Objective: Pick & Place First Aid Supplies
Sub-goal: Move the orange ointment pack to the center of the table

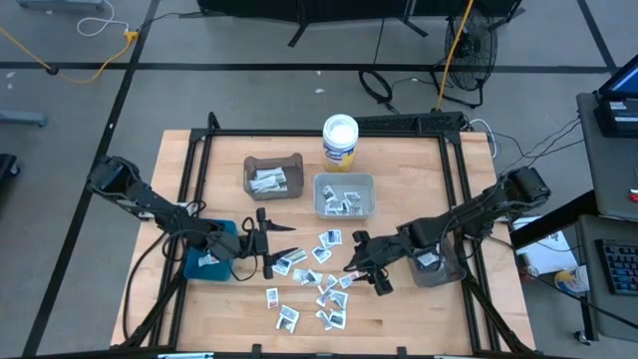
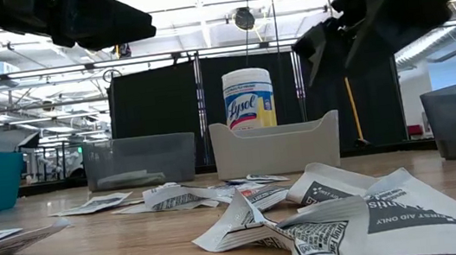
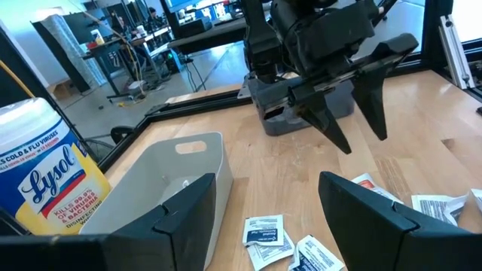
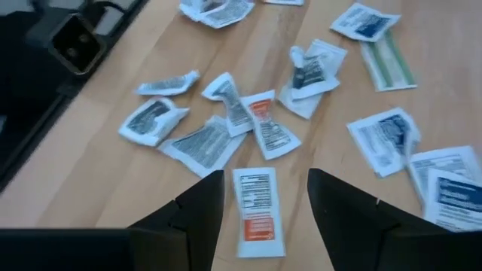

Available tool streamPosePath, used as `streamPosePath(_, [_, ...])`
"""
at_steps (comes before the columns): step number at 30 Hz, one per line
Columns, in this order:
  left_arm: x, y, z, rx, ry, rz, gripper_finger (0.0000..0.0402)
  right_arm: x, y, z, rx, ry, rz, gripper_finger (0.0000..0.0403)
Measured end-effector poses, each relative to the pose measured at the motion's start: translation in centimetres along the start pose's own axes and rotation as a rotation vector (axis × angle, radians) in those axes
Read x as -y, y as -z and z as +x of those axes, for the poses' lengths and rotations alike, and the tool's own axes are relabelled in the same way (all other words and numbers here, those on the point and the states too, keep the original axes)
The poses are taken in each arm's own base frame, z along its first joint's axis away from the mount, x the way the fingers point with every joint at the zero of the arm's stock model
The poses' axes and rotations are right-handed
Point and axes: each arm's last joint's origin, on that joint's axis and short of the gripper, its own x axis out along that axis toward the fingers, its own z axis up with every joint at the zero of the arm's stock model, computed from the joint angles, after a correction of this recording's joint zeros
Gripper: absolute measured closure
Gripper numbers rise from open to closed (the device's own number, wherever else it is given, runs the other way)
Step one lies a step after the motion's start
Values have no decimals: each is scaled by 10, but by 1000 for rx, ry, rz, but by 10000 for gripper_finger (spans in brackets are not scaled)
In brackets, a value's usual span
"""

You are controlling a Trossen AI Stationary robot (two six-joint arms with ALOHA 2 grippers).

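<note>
High view: the wooden desk [image 1: 199,160] carries a scatter of first aid supplies [image 1: 314,277], small flat white and silvery packets lying loose across its near middle, some overlapping. The right gripper [image 1: 367,267] hangs at the right edge of that scatter, its fingers apart and empty; in the right wrist view the right gripper [image 4: 263,214] is poised above a white packet with an orange band [image 4: 257,213], which shows in the gap between the two dark fingers [image 4: 192,207], whether touching it cannot be told. The left gripper [image 1: 267,242] sits at the left edge of the scatter, just right of a teal bin [image 1: 211,254] that holds a packet; its fingers [image 3: 184,218] stand wide apart with nothing between them. At the far middle of the desk a brown bin [image 1: 273,177] and, to its right, a light grey bin [image 1: 344,195] each hold several packets. A white round tub [image 1: 340,141] with a blue and yellow label stands just beyond the light grey bin. A dark grey bin [image 1: 439,266] sits at the right side of the desk, under the right arm, with a packet visible in it.
</note>
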Motion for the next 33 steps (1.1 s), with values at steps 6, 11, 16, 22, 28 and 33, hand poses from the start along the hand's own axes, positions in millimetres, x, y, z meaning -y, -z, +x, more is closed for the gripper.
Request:
streamPosePath(6, [0, 0, 0, -1, 0, -2, 160, -4, 10, 3, 28, 2, 18, 209])
streamPosePath(11, [0, 0, 0, -1, 0, -2, 160, -8, 20, 5, 30, -8, 39, 213])
streamPosePath(16, [0, 0, 0, -1, 0, -2, 160, -9, 32, 20, 7, -18, 51, 214])
streamPosePath(22, [0, 0, 0, -1, -1, -4, 160, -9, 47, 45, -32, -66, 51, 211])
streamPosePath(28, [0, 0, 0, -1, 3, -4, 160, -7, 51, 51, -57, -53, 84, 221])
streamPosePath(33, [0, 0, 0, -1, 4, 1, 160, -6, 54, 50, -92, 8, 86, 233])
